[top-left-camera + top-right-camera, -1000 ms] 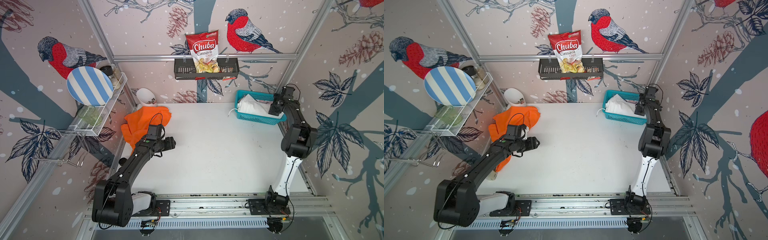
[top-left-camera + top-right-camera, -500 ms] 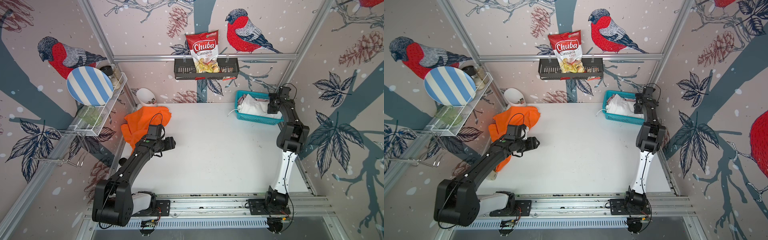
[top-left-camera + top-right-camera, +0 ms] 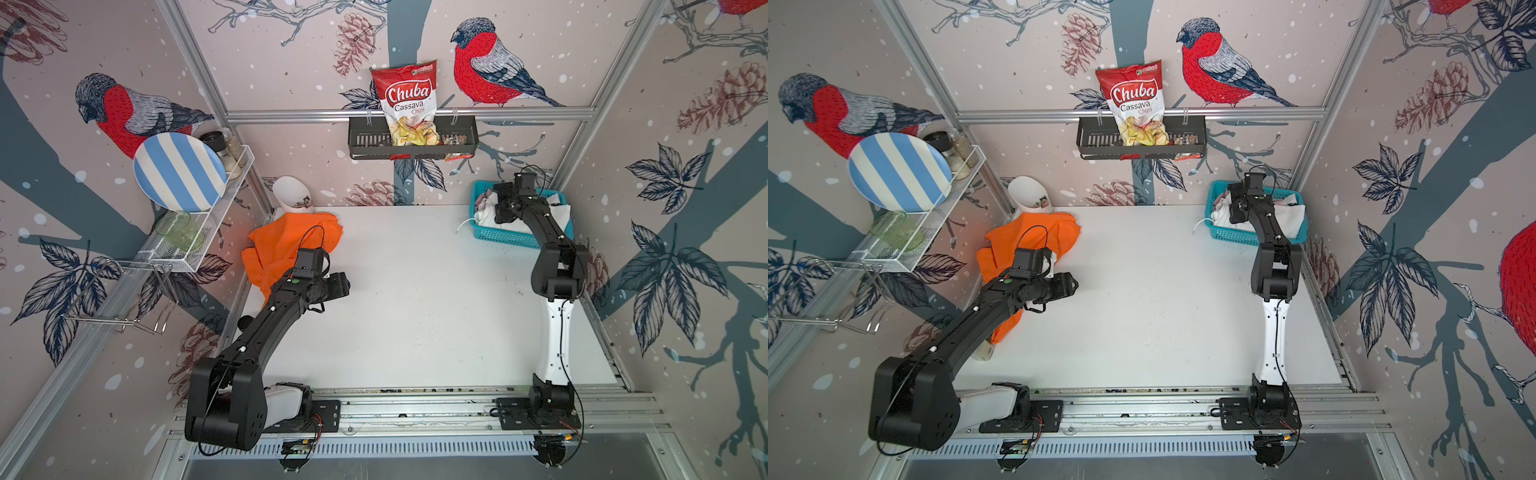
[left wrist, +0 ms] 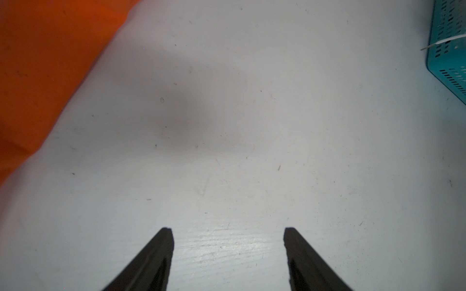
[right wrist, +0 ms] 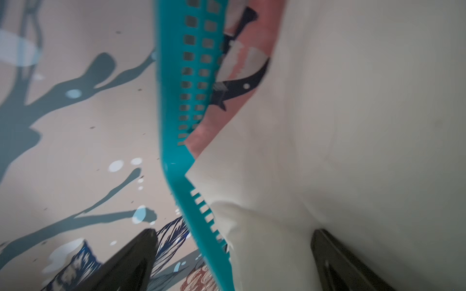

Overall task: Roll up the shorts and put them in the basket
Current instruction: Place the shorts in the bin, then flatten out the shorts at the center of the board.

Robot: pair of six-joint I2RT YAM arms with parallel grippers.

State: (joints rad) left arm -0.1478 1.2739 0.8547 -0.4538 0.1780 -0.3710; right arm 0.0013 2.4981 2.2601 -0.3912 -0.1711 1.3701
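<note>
One pair of shorts (image 3: pixel 286 245) lies at the desk's (image 3: pixel 415 311) left edge, mid-frame. The basket (image 3: pixel 503 237) stands upper right, holding a second pair (image 5: pixel 353 100) over a third pair (image 5: pixel 239 63).

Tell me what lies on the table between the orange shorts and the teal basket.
Only bare white table separates the orange shorts from the teal basket, in both top views and the left wrist view.

White table (image 3: pixel 415 299), teal basket (image 3: pixel 505 240) at a far corner, red chip bag (image 3: pixel 409 104) in a black wall rack (image 3: pixel 365 139), blue-striped plate (image 3: pixel 178 172) and green glass (image 3: pixel 178 230) on a wire shelf (image 3: pixel 203 243), white cup (image 3: pixel 291 198) nearby.
</note>
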